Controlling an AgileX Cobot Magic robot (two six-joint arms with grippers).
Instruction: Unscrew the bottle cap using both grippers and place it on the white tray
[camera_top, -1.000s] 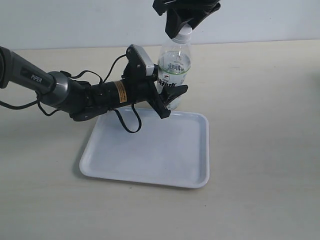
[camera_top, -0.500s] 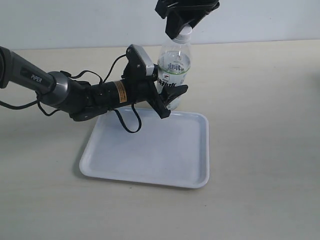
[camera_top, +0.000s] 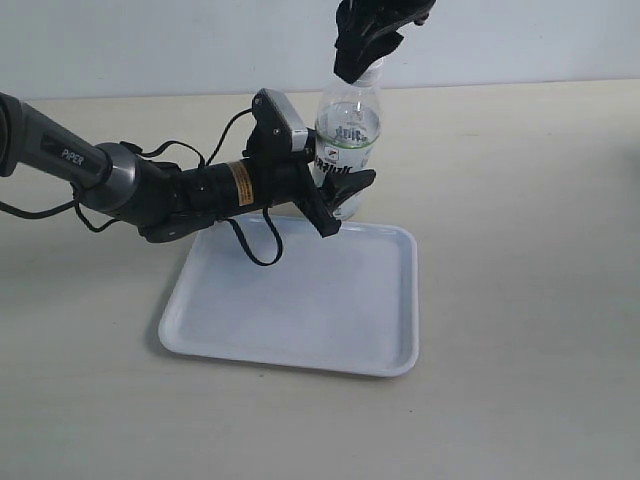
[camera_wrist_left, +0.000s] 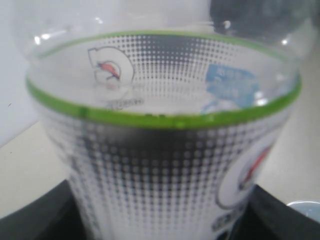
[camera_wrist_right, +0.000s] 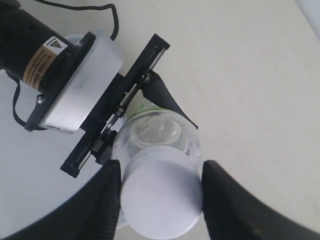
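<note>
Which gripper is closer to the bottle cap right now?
Right. The right gripper grips the bottle cap from above; the left gripper clamps the bottle lower down, around its label.

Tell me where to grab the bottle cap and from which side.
Pinch the bottle cap on opposite sides of its round wall, coming down from above: the bottle stands upright, and the left gripper clamps its label.
</note>
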